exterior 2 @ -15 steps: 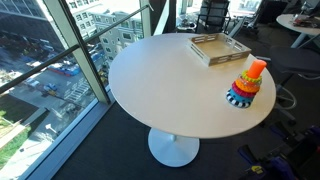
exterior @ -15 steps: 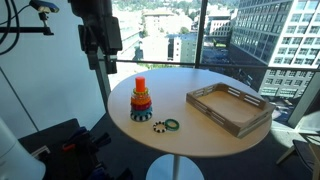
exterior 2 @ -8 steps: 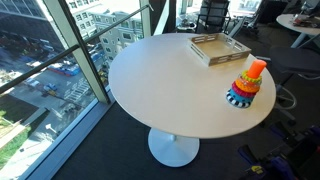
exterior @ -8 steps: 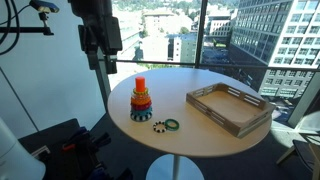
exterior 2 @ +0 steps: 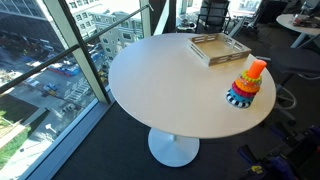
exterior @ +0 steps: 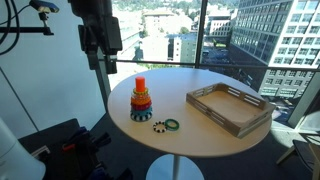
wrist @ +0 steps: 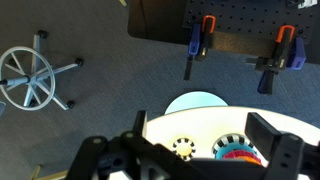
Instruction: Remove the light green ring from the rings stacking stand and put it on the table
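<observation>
The rings stacking stand (exterior: 141, 101) stands on the round beige table (exterior: 200, 140) near its edge, with a blue base, an orange peg and several coloured rings. It also shows in an exterior view (exterior 2: 246, 85) and partly at the bottom of the wrist view (wrist: 240, 153). The light green ring shows at the top of the stack, just under the orange tip. My gripper (wrist: 200, 122) is open and empty. It hangs high above and beside the stand (exterior: 98, 55).
A pale toothed ring (exterior: 159, 126) and a dark green ring (exterior: 172, 124) lie on the table in front of the stand. The toothed ring shows in the wrist view (wrist: 182, 147). A wooden tray (exterior: 228, 108) sits further along the table. Windows and office chairs surround it.
</observation>
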Available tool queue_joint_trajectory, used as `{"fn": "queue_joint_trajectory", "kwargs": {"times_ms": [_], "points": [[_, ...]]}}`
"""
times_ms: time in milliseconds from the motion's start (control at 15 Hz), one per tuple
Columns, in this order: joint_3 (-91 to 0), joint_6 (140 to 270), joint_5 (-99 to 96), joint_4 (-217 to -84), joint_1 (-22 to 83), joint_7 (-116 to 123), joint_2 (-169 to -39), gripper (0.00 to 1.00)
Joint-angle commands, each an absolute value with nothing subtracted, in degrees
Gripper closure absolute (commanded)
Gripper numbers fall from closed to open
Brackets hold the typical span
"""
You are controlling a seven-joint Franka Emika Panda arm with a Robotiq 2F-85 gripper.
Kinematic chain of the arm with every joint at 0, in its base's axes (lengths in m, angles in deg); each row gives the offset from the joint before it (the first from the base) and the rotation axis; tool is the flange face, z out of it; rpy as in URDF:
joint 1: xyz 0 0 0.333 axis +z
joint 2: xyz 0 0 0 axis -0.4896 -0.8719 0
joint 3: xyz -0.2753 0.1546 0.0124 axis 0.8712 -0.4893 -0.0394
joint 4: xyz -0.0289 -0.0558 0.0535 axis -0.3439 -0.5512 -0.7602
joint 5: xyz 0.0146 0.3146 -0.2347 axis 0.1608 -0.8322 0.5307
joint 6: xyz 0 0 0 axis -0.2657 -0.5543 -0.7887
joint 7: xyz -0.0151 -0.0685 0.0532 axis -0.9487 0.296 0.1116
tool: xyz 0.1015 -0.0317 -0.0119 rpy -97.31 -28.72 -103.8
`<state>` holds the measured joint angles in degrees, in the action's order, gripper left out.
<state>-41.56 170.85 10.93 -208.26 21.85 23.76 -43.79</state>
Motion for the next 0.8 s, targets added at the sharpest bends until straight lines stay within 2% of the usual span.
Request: {"fn": "queue_joint_trajectory", "kwargs": {"times_ms": [0,733], "points": [[-40.9,170.6,11.3,-208.1,22.7,23.3,-43.7,0.00],[-41.0,170.6,8.7,-204.2,26.0,24.0,-46.2,0.00]]}}
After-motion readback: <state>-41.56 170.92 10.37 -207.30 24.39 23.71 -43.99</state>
